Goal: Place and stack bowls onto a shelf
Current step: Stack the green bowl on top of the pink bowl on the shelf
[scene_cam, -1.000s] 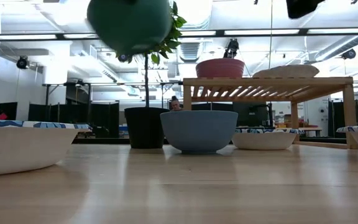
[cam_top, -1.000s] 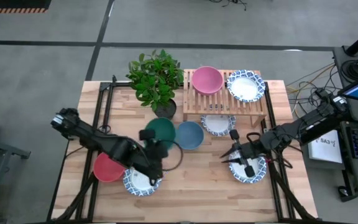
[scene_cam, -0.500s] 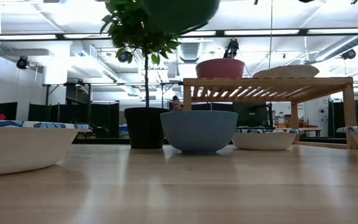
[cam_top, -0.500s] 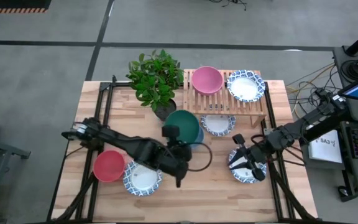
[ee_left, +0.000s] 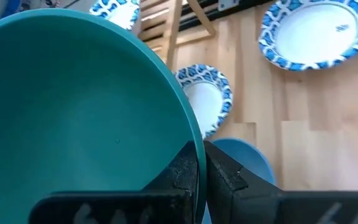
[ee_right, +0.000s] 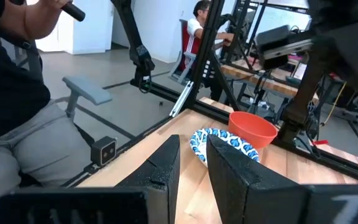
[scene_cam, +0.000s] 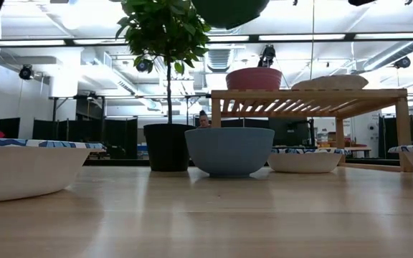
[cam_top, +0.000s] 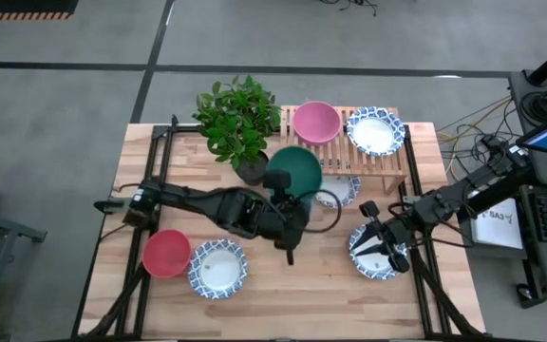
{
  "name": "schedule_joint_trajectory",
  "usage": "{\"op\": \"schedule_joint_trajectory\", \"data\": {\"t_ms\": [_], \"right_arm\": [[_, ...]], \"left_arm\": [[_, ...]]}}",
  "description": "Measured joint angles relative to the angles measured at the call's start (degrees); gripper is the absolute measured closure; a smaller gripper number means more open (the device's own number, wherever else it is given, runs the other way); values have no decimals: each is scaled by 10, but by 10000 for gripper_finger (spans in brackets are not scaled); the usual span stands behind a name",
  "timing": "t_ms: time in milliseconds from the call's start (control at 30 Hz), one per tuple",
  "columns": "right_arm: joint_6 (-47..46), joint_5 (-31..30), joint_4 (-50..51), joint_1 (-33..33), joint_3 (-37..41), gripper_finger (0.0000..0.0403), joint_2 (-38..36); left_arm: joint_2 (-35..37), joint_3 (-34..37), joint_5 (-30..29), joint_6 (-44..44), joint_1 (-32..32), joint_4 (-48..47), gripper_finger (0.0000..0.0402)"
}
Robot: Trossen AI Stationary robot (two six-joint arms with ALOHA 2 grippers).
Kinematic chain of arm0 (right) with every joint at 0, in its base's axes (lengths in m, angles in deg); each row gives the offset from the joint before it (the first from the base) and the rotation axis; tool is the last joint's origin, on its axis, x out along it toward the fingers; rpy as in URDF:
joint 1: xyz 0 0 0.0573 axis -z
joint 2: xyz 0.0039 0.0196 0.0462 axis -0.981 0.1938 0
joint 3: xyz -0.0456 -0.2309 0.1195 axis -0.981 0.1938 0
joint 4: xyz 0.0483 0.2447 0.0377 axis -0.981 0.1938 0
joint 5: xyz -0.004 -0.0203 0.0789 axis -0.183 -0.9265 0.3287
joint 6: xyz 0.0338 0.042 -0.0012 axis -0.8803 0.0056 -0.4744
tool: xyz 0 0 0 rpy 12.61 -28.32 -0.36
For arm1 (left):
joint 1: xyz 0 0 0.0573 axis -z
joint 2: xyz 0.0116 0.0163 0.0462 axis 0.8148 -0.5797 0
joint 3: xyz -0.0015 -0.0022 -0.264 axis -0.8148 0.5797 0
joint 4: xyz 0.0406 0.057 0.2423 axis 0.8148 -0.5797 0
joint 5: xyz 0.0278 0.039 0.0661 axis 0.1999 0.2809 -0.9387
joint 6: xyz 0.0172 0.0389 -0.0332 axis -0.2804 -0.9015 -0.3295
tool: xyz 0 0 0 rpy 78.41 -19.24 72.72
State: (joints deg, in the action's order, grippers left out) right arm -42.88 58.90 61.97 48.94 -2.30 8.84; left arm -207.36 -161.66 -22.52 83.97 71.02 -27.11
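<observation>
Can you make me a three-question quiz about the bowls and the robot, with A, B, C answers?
1. Where is the plain pink round bowl?
A. On the floor
B. On top of the low wooden slat shelf
C. In the plant pot

2. How many bowls sit on top of the shelf?
A. Two
B. Five
C. None

3. What is the left gripper doing?
A. Hanging open and empty
B. Holding the plant
C. Pinching the rim of the dark green round bowl

Answers:
1 B: the high view shows it on the slats.
2 A: the pink bowl and a white bowl with a blue-patterned rim.
3 C: its fingers are shut on the rim.
</observation>
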Motion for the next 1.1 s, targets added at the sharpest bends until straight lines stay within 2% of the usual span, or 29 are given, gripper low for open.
{"op": "schedule_joint_trajectory", "data": {"t_ms": [233, 400, 533, 700, 1100], "right_arm": [[5, 15, 0, -2, 0, 335, -1], [5, 14, 0, -2, 0, 335, -1], [6, 14, 0, -2, 0, 335, -1], [7, 14, 0, -2, 0, 335, -1], [8, 14, 0, -2, 0, 335, -1]], "left_arm": [[-3, 1, 1, -91, -34, 43, 402], [-3, 1, 3, -102, -64, 45, 401], [-7, 1, 45, -143, -87, 81, 401], [-14, 1, 50, -206, -119, 124, 401], [-14, 2, 119, -259, -199, 211, 401]]}}
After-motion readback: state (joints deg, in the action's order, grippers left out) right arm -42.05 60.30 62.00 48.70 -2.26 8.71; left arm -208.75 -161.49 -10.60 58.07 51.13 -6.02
